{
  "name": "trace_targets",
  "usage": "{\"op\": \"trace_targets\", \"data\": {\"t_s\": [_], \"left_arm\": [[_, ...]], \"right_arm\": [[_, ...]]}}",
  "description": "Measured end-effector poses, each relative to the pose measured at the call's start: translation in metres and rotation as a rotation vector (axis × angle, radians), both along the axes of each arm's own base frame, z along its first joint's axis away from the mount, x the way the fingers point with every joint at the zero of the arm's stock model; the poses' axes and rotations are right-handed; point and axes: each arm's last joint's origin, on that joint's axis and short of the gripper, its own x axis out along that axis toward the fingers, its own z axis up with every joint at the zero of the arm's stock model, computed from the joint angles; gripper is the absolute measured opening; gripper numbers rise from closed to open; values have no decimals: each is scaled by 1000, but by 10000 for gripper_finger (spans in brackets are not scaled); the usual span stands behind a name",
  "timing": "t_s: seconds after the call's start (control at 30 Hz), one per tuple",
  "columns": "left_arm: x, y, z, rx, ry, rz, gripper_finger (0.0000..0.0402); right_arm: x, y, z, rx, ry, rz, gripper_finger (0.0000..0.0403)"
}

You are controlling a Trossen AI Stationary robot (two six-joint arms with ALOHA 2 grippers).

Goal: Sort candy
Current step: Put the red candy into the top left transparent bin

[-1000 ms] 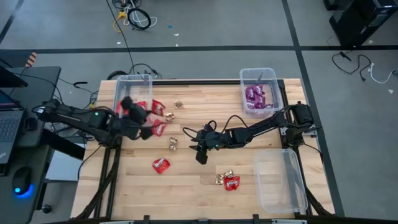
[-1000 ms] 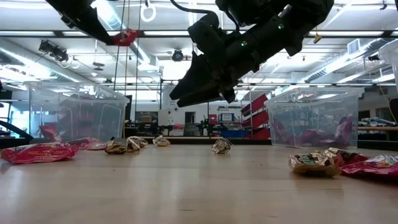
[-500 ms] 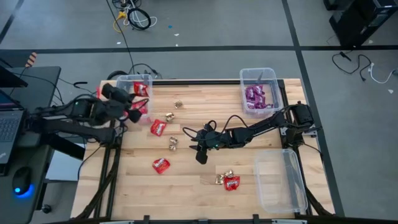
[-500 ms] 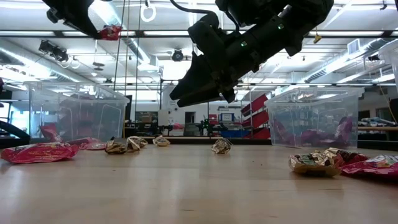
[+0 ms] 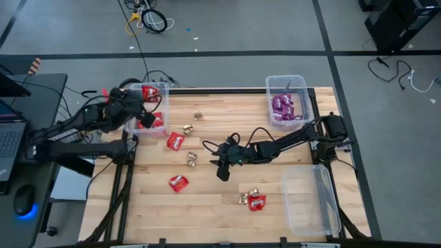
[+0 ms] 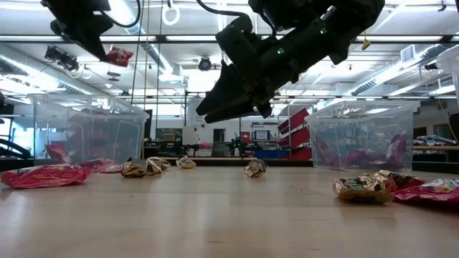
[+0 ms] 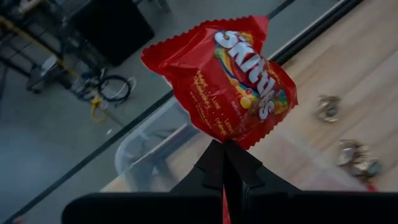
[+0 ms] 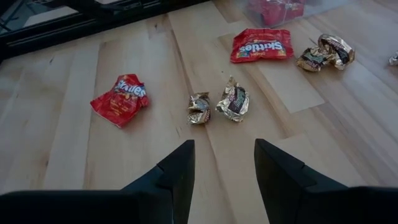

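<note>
My left gripper [image 5: 140, 101] is shut on a red candy packet [image 7: 230, 81] and holds it high over the clear bin [image 5: 162, 128] at the table's far left; the low view shows the packet [image 6: 119, 55] well above the table. My right gripper [image 8: 224, 167] hovers open over the table's middle, above two gold foil pieces [image 8: 219, 103], touching nothing. More red packets [image 5: 176, 141] [image 5: 178, 182] [image 5: 257, 202] and gold pieces [image 5: 192, 158] [image 5: 187, 129] lie flat on the wood. My left gripper pinches the red packet by its crimped edge [image 7: 225, 139], between the tips of its two shut fingers. The packet stands out beyond the fingertips, spread flat with its printed face showing, lifted clear above the bin and the table.
The far-left bin holds red packets [image 5: 153, 120]. A second clear bin [image 5: 304, 103] at the far right holds purple packets [image 5: 282, 107]. A third clear bin [image 5: 311, 200] stands at the near right. A red and a gold piece [image 5: 245, 197] lie beside it.
My left gripper has swung toward the table's far left corner, carrying the red packet from above the loose candy to above the far-left bin, turning as it went. The packet has stayed lifted clear. My right gripper has kept still.
</note>
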Motion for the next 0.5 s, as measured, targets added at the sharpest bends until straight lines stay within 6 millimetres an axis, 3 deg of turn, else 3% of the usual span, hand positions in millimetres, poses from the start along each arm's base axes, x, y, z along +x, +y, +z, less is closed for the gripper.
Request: {"op": "trace_targets", "data": {"t_s": [0.5], "left_arm": [[22,47,-22,-140,225,108,0]], "right_arm": [[0,0,0,0,0,0,151]]}}
